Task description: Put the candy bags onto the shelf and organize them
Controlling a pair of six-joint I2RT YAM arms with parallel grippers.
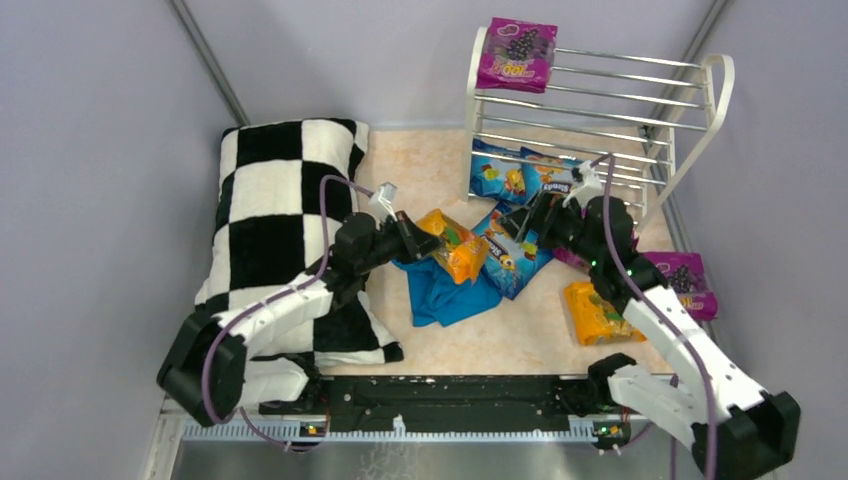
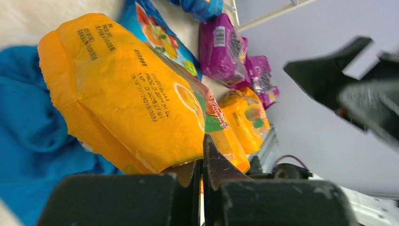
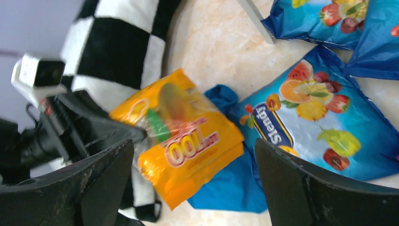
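Note:
My left gripper (image 1: 418, 232) (image 2: 203, 153) is shut on the edge of an orange candy bag (image 1: 452, 245) (image 2: 131, 94) and holds it lifted over the teal cloth. My right gripper (image 1: 530, 215) (image 3: 195, 160) is open and empty, facing that orange bag (image 3: 188, 141) from the right, close to it. The white shelf (image 1: 640, 120) stands at the back right. A purple bag (image 1: 517, 52) lies on its top tier and blue bags (image 1: 510, 172) on its lowest tier. A blue bag (image 1: 512, 258) (image 3: 315, 122), another orange bag (image 1: 597, 313) and two purple bags (image 1: 690, 282) lie on the floor.
A black-and-white checkered pillow (image 1: 280, 230) (image 3: 113, 52) fills the left side. A teal-blue cloth (image 1: 450, 292) (image 2: 28, 141) lies under the held bag. Grey walls close in the sides and back. A black rail (image 1: 450, 400) runs along the near edge.

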